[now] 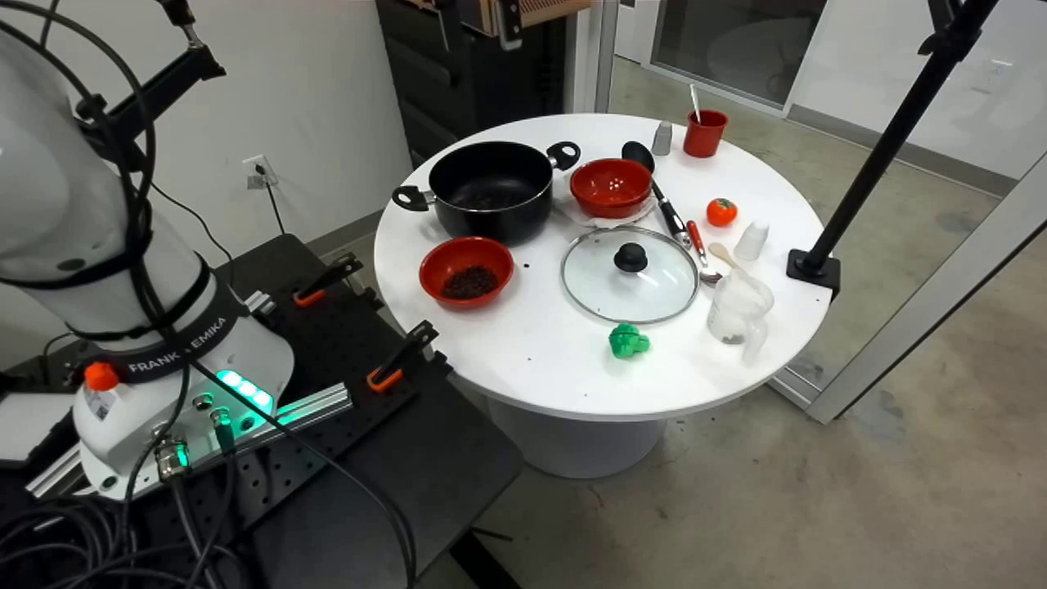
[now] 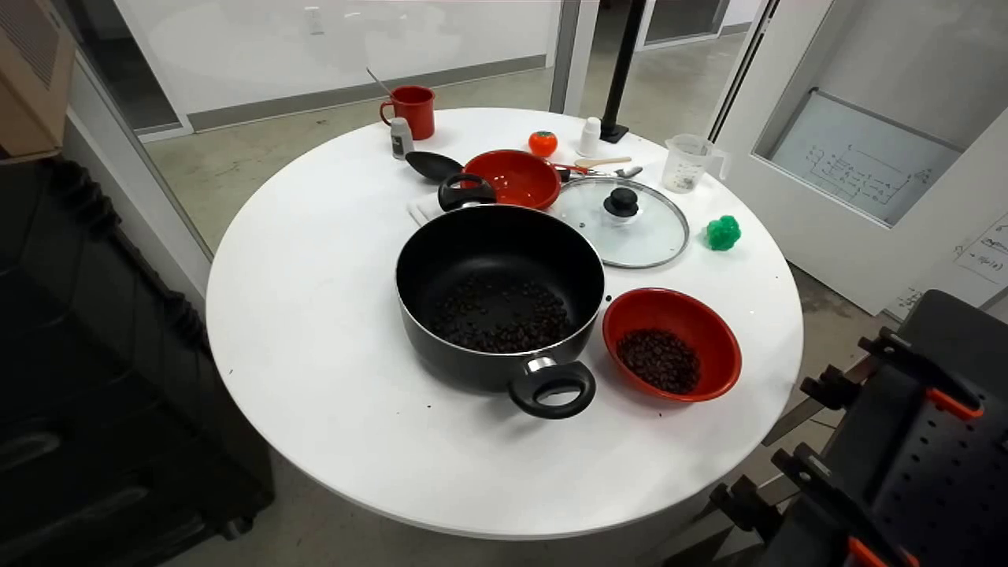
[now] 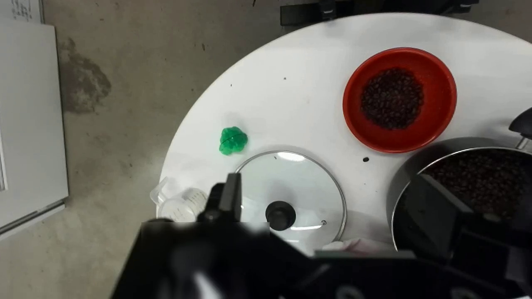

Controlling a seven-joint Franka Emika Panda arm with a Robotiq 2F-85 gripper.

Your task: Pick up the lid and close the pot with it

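The glass lid (image 1: 626, 288) lies flat on the white table with its black knob up, beside the pot and apart from it. It also shows in an exterior view (image 2: 642, 232) and in the wrist view (image 3: 295, 182). The black pot (image 1: 491, 222) stands uncovered with dark beans inside; it shows too in an exterior view (image 2: 461, 362) and at the right of the wrist view (image 3: 407, 170). My gripper (image 3: 332, 187) is open and holds nothing, above the table. One finger appears over the lid's left edge, the other over the pot. The gripper is at the top edge of one exterior view and outside the other.
A red bowl of beans (image 1: 466, 266) stands beside the pot. A second red bowl (image 1: 609, 188) sits on a cloth behind the lid. A green object (image 1: 628, 341), a measuring cup (image 1: 739, 307), a ladle (image 1: 642, 155), a tomato (image 1: 721, 212) and a red mug (image 1: 705, 135) stand around.
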